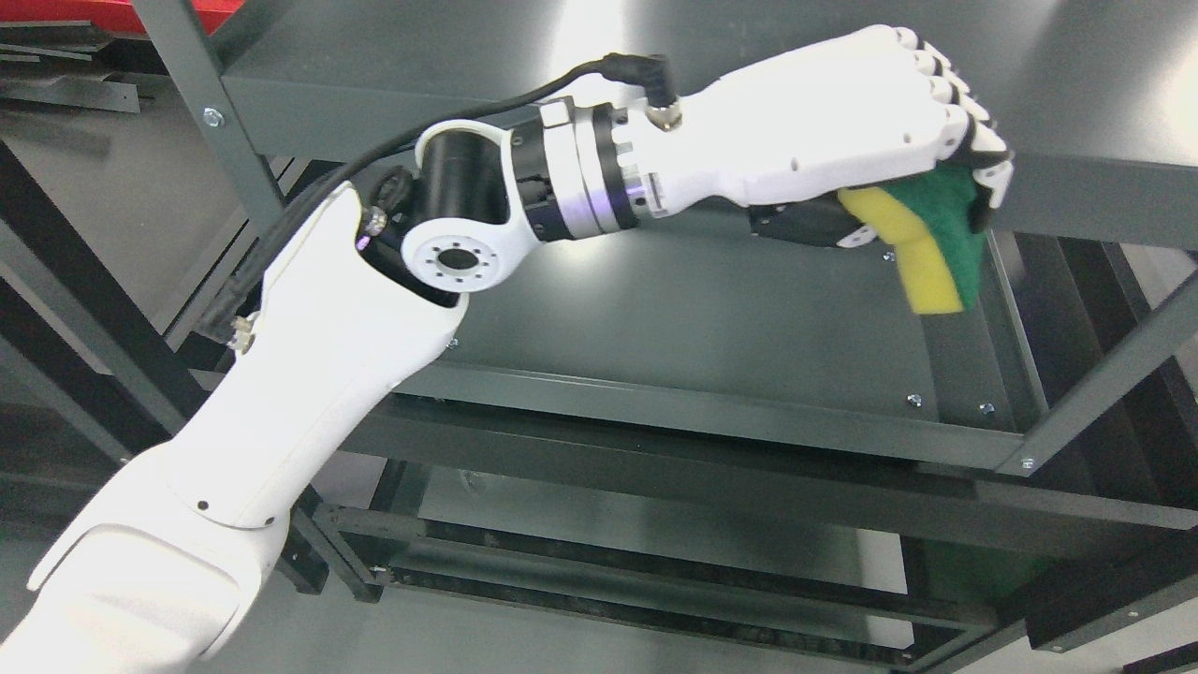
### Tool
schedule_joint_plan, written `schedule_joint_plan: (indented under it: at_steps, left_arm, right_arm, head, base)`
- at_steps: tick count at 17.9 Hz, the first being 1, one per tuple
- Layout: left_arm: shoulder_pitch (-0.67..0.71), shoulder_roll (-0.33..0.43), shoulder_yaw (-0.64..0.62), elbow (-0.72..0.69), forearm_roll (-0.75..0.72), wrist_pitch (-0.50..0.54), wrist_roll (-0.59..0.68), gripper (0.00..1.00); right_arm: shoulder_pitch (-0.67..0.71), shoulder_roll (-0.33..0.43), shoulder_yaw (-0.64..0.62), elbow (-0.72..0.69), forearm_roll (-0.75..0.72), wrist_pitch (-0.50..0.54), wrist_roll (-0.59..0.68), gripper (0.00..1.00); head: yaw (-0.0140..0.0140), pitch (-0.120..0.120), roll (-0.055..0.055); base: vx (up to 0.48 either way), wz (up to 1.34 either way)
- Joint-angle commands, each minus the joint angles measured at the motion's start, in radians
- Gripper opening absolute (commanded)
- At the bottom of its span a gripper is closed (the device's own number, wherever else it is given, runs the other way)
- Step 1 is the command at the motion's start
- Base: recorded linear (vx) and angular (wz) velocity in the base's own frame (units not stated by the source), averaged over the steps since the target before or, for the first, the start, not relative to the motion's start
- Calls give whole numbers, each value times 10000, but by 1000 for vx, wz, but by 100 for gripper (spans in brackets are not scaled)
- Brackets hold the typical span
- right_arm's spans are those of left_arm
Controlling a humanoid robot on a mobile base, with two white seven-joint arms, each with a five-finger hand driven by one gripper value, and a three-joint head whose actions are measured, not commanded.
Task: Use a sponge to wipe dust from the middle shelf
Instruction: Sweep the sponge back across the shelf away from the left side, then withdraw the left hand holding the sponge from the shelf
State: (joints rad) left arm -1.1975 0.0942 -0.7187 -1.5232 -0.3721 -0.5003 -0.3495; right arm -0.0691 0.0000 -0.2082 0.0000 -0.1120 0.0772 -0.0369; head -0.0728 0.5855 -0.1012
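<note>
Over the middle shelf's [711, 318] right end, the left robot hand [842, 122] has its fingers curled tight around one sponge [922, 248], yellow foam and green pad hanging below the fingertips. One arm in view, stretched from lower left, wrist bent, knuckles up.

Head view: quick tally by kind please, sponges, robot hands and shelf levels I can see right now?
Sponges: 1, the yellow and green sponge
Robot hands: 1, the left hand, gripping the sponge
Shelf levels: 3, top shelf, middle shelf, lower shelf
Total: 5
</note>
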Motion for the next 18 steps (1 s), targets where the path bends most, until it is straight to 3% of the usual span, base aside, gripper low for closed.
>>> schedule_joint_plan:
  at_steps: [1,5,8,12,15,18]
  left_arm:
    - [-542,-767,-2752,736,-7,630,841,0]
    - [-420,-767,-3363,721,207,798,1483,0]
    - [314,-767,-3750,583,911,1671,1991,0]
    - [3054,-767,-3582,506,2047,2302,1870,0]
    - [5066,-767,-2772,506,2309,2272,1854,1]
    - [7122,-767,-583,460,2646,2119,1854,1]
  right_arm:
    - [0,-175,-4,-175,0,-5,1,100]
    - [0,-175,-4,-175,0,-5,1,100]
    - [0,-175,11,-175,0,-5,1,100]
    - [0,-175,-4,-175,0,-5,1,100]
    - [0,-175,-4,-175,0,-5,1,100]
    - [0,-175,-4,-175,0,-5,1,100]
  head:
    - [0,0,0]
    - [0,0,0]
    - [0,0,0]
    - [0,0,0]
    - [0,0,0]
    - [0,0,0]
  base:
    - [0,0]
    - [0,0]
    - [0,0]
    - [0,0]
    - [0,0]
    - [0,0]
